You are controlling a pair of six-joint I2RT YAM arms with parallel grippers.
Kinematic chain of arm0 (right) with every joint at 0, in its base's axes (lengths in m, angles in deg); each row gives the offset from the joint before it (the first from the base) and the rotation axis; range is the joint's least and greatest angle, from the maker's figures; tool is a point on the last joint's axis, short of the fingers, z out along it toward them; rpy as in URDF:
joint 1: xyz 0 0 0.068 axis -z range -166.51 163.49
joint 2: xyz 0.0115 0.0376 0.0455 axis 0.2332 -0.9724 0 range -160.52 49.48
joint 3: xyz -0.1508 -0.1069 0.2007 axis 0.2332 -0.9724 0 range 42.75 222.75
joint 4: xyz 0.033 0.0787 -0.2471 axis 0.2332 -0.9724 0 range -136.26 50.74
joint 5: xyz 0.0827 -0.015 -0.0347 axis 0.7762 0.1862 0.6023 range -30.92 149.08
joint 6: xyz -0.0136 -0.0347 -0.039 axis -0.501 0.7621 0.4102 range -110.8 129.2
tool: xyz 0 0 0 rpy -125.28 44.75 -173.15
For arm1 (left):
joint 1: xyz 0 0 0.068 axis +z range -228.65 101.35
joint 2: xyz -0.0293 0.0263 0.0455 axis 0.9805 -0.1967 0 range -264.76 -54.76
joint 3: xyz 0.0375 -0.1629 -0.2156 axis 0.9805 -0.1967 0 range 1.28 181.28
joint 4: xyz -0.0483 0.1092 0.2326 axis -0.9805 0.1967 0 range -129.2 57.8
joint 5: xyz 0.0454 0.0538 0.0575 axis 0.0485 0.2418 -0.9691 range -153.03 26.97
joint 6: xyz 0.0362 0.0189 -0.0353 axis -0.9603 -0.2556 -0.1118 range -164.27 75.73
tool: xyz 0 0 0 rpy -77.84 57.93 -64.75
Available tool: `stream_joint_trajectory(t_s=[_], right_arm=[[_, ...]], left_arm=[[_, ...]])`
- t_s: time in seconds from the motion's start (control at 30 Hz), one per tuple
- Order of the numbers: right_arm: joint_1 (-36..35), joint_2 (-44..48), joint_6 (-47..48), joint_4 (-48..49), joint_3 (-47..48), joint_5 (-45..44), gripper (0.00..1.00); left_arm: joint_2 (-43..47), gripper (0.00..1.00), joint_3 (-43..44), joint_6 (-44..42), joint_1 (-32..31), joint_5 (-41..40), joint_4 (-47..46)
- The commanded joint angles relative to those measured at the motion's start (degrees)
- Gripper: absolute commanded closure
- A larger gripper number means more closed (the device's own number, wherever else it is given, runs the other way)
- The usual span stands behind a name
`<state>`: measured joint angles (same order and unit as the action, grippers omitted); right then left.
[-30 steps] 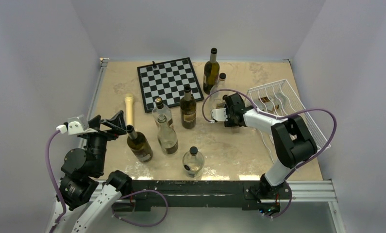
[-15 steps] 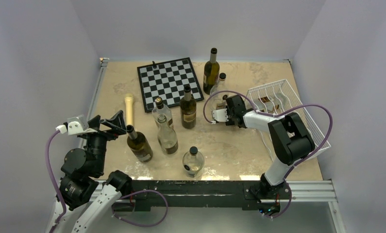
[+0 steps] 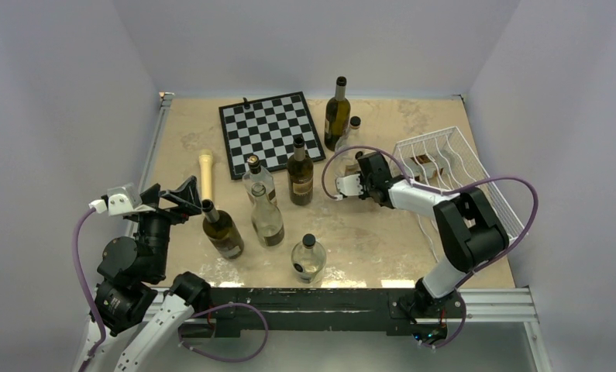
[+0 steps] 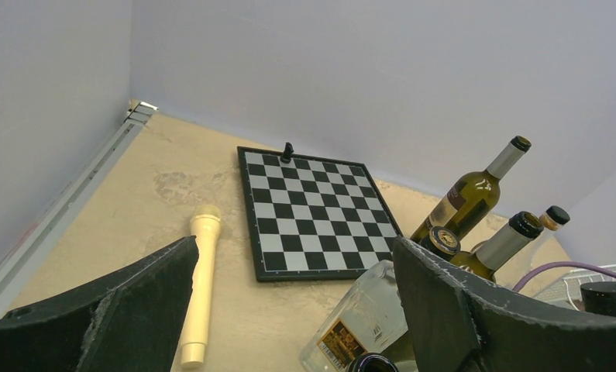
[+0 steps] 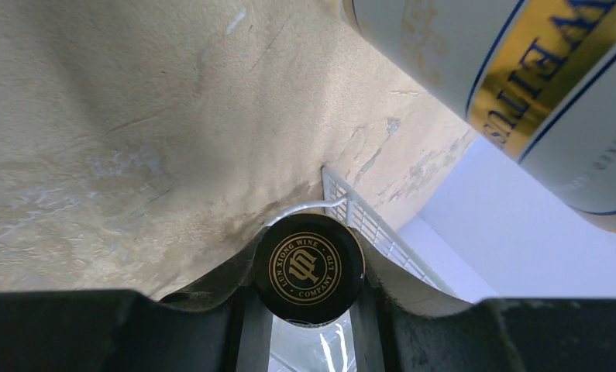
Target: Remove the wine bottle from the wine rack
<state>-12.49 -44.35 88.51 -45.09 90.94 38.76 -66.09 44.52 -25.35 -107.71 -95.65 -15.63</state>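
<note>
Beige table, wine rack on the right. Right gripper apparently pinches the wine bottle at its cap; pull straight along the cradle. Left gripper gapes wide.

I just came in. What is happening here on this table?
The right gripper is closed on the capped neck of the wine bottle, which lies in the white wine rack at the right side. The bottle looks not yet pulled out. The left gripper hangs open at the near left, holding nothing, beside several standing bottles.
</note>
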Motion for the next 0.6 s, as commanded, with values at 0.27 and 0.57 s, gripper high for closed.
stream_joint_trajectory(t_s=[0.27,0.57], right_arm=[[-6.13,4.79,-2.88,-3.8,-1.46,-5.1,0.7],[-10.59,6.85,-4.52,-4.92,-2.6,-6.71,0.71]], left_arm=[[0.13,0.0,0.1,0.24,-0.29,0.19,-1.95],[0.39,0.0,0.09,0.24,-0.3,0.19,-1.87]])
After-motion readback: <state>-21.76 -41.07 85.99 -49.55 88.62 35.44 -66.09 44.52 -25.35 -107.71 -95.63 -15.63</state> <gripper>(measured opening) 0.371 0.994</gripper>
